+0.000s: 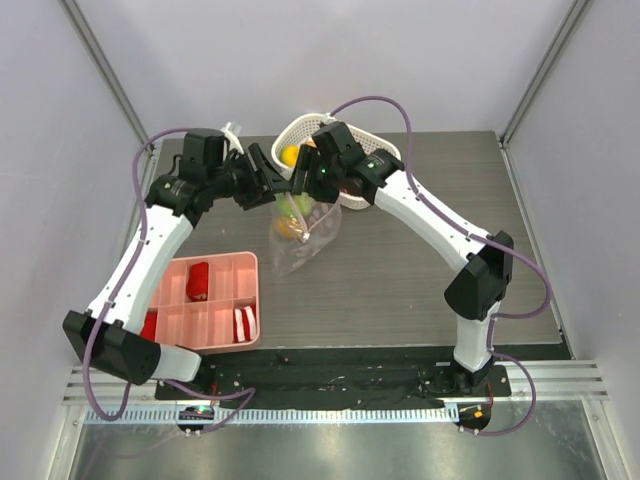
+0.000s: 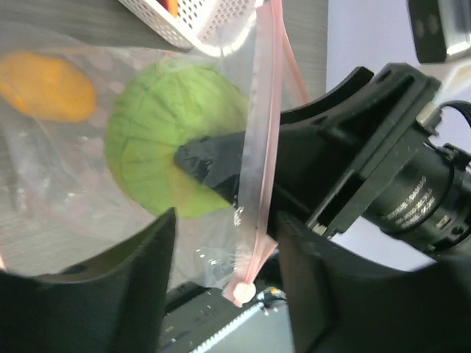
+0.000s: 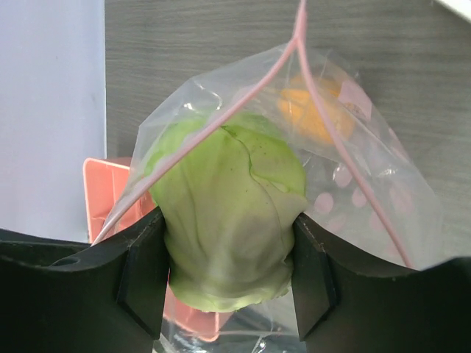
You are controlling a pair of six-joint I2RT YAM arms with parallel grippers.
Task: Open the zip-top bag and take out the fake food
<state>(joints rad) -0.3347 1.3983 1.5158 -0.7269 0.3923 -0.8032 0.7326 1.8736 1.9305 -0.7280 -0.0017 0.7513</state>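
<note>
From above, the bag (image 1: 302, 240) lay near the middle of the counter (image 1: 420, 270), just before the basket (image 1: 297, 132) at the far edge. At the left wrist, the left gripper (image 2: 224, 276) stood released, with the bag's pink edge between its fingers. At the right wrist, the right gripper (image 3: 228, 283) was clenched on the green ball (image 3: 228, 206) in the bag's mouth.

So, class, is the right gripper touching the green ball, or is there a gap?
Touching. The right wrist view shows the right gripper with its two fingers pressed against opposite sides of the green ball, with no gap on either side.
</note>
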